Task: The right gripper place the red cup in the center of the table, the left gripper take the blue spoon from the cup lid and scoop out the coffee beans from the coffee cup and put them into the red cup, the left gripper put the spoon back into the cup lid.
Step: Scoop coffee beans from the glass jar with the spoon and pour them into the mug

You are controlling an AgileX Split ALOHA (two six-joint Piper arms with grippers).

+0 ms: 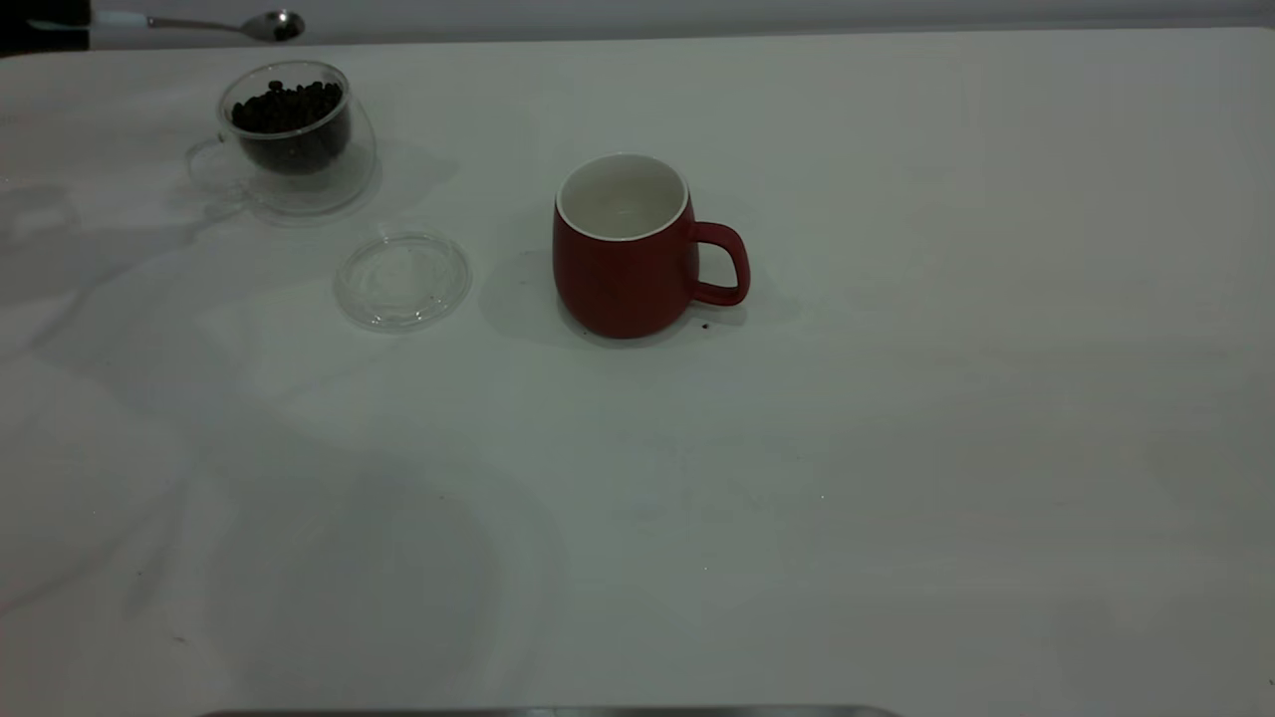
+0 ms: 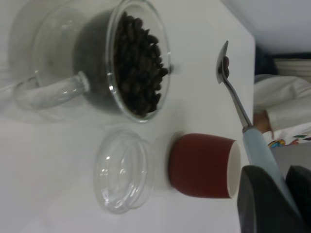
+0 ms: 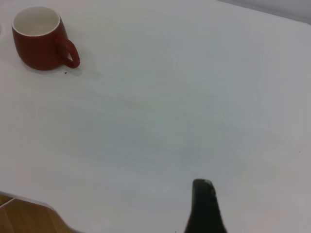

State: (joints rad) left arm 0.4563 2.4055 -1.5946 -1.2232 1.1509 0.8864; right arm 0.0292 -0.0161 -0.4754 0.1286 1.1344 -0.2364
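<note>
Red cup (image 1: 623,269) stands upright near the middle of the table (image 1: 896,398), its white inside bare and its handle turned away from the cup lid (image 1: 402,280). That clear lid lies flat just beside the red cup, with nothing on it. Beyond the lid, farther from the red cup, sits the coffee cup (image 1: 289,134), upright in its glass shell and filled with coffee beans (image 1: 289,108).

Blue spoon (image 2: 243,111) is held in the air above the table, past the coffee cup as seen from the red cup, with a few dark beans in its metal bowl. Its pale handle runs down between the black fingers of the left gripper (image 2: 274,199), whose jaws are clamped on it.

Right gripper (image 3: 206,208) hangs well away from the red cup, on its handle side. Only one dark finger shows, but its jaws are apart.
</note>
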